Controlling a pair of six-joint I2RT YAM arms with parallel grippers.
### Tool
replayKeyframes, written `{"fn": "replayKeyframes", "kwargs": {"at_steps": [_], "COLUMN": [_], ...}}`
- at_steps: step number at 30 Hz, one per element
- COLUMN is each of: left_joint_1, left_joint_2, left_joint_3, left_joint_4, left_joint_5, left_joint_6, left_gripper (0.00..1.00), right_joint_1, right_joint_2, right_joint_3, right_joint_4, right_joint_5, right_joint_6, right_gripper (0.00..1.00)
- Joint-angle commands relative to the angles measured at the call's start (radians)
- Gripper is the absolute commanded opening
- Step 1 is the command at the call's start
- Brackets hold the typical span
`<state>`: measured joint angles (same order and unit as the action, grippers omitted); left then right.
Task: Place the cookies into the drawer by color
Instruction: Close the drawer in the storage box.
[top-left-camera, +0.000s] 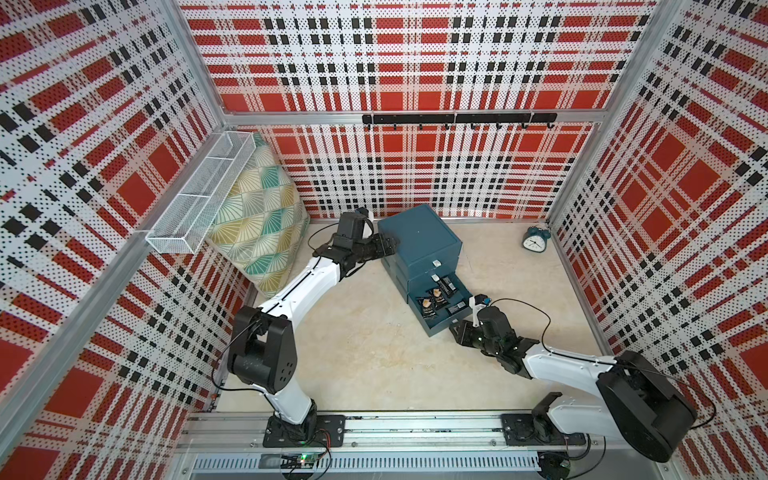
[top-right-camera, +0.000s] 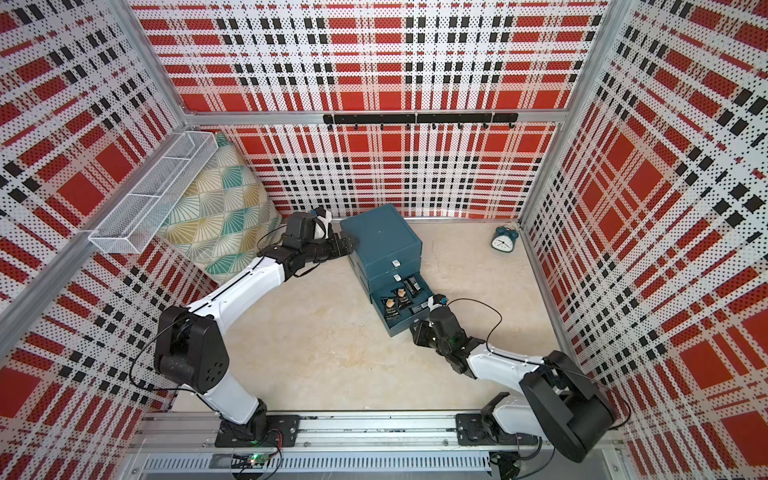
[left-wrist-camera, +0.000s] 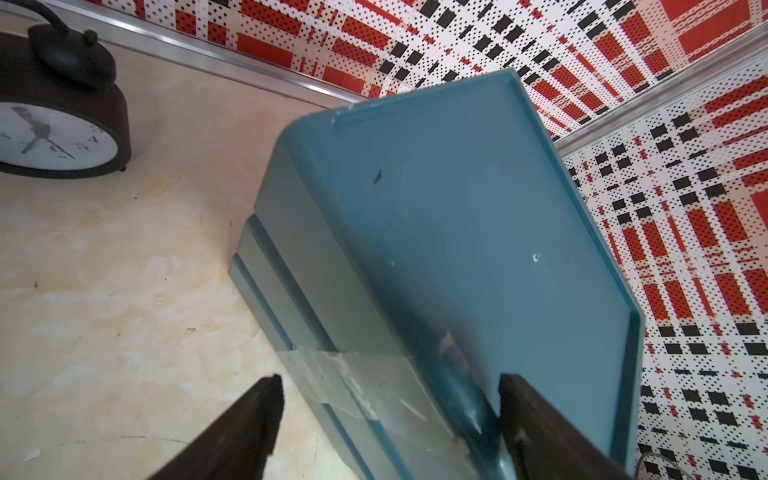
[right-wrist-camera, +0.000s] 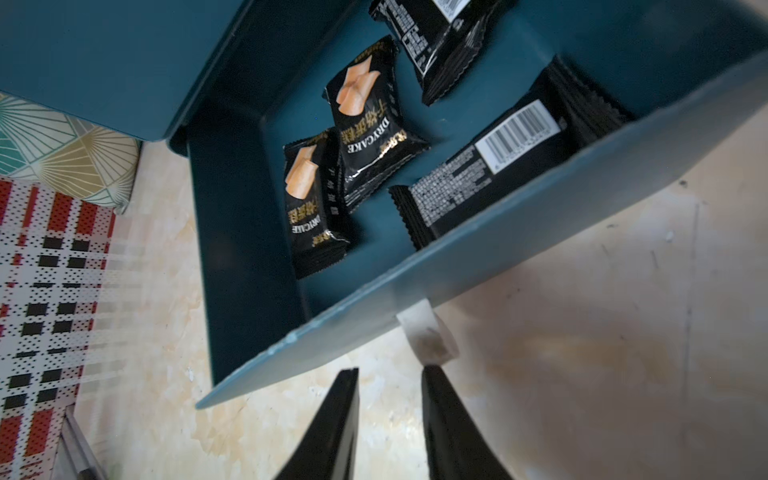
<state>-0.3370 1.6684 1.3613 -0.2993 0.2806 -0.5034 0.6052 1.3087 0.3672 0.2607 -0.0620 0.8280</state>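
Red, black and white plaid walls (top-left-camera: 415, 62) of perforated panel enclose a mottled beige tabletop (top-left-camera: 353, 353) with a matte, faintly stained surface. Toward the back of it stands the drawer cabinet (top-left-camera: 419, 239), a boxy dark teal unit of smooth plastic with rounded corners and a shallow raised lip around its flat top. Its bottom drawer (right-wrist-camera: 249, 249) is pulled out. Inside lie four cookies (right-wrist-camera: 374, 137) in glossy black wrappers with crimped, saw-toothed ends. Two lie face up, picturing a tan biscuit, and two lie face down with white barcode labels. A small white tab handle (right-wrist-camera: 428, 336) juts from the drawer front. The right gripper (right-wrist-camera: 390, 374) sits just before it, jaws narrowly apart with nothing between them and one fingertip nearly at the tab. The left gripper (left-wrist-camera: 390, 378) is at the cabinet's rear upper corner, jaws wide apart, one finger against the rim. A round alarm clock (top-left-camera: 536, 240), a fan-patterned cushion (top-left-camera: 257, 216) and a white wire basket (top-left-camera: 199, 195) sit along the edges.
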Motion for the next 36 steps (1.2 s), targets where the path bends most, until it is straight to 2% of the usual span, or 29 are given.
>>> {"fn": "replayKeyframes", "kwargs": {"at_steps": [1,7,14,20,27,33,36], "left_joint_1": [0.000,-0.018,-0.032,-0.033,-0.031,-0.030,-0.030], "left_joint_2": [0.005,0.005,0.014,0.023,0.017,0.014,0.017], "left_joint_3": [-0.022,-0.027,-0.029,-0.029,-0.026,-0.028,-0.029], "left_joint_4": [0.000,0.002,0.002,0.002,0.002,0.002,0.002], "left_joint_5": [-0.008,-0.015,-0.021,-0.023,-0.021,-0.021,-0.018], "left_joint_6": [0.035,0.050,0.058,0.063,0.063,0.062,0.063], "left_gripper": [0.86,0.87,0.87,0.87,0.87,0.87,0.87], "right_joint_1": [-0.005,-0.005,-0.023,-0.028,-0.052,-0.093,-0.100], "right_joint_2": [0.049,0.183,0.319,0.254,0.167,0.248,0.322], "right_joint_3": [0.051,0.144,0.224,0.161,0.067,0.109,0.146], "right_joint_4": [0.104,0.175,0.286,0.355,0.339,0.381,0.467], "right_joint_5": [0.041,0.066,0.003,-0.012,0.005,-0.050,-0.101], "right_joint_6": [0.028,0.061,0.102,0.151,0.157,0.156,0.179], "right_gripper": [0.28,0.28,0.28,0.31,0.34,0.29,0.25]}}
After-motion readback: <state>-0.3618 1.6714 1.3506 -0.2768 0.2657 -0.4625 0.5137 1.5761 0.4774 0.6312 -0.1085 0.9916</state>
